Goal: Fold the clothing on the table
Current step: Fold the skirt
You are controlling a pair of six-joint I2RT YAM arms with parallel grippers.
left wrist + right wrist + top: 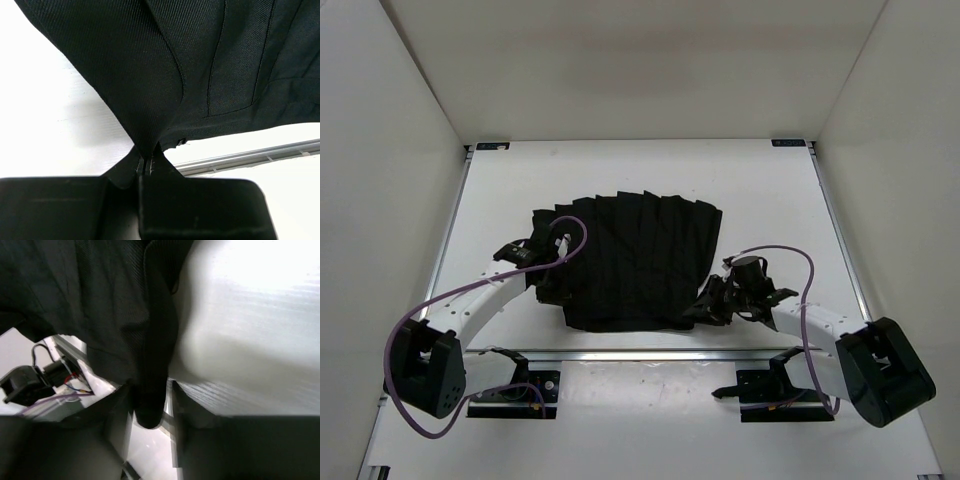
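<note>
White matte table (pixel 770 200) bears a black pleated fabric garment (pixel 640 260) by its front edge. Left pincer (pixel 145 162) clamps one near corner; right pincer (pixel 150 405) straddles the other, grip unclear. Next, probably: firm hold, then lift.

black pleated clothing (pixel 640 265), matte white table (pixel 770 200), purple cables (pixel 782 247)

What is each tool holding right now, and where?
Left tool pinches the clothing at its near-left edge. Right tool straddles the near-right corner; grip unclear.
</note>
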